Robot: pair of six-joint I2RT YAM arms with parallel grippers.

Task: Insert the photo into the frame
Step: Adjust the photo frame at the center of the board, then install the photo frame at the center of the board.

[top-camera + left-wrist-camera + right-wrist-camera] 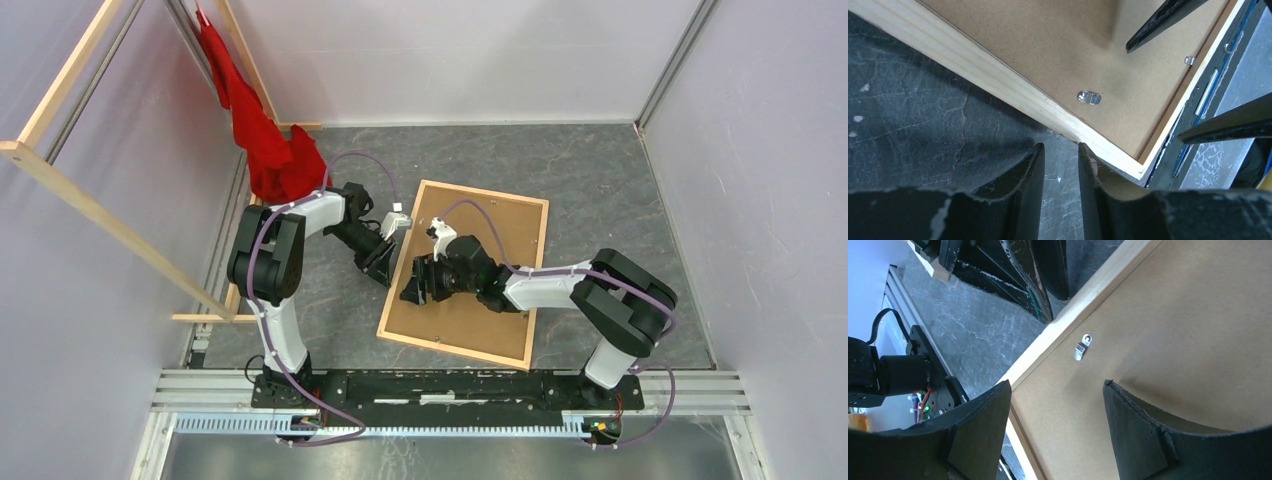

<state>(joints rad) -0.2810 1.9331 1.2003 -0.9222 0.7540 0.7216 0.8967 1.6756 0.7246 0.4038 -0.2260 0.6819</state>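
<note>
The frame [452,351] is a thin light-wood rectangle lying back-up on the dark table, with a brown hardboard panel [500,250] seated in it. The photo is hidden. My left gripper [1061,147] sits low at the frame's left rail [998,80], open by a narrow gap with only table surface between its fingers. Its right finger touches the rail's outer edge. My right gripper [1057,385] hovers open over the panel [1188,315], just inside the same rail [1073,307], holding nothing. A small metal turn clip [1083,346] lies ahead of it on the panel.
A red cloth [265,130] hangs on long wooden rails [110,225] at the far left. An aluminium base rail [450,385] runs along the near edge. Another metal clip [1190,60] sits on the panel's neighbouring edge. Grey walls enclose the table.
</note>
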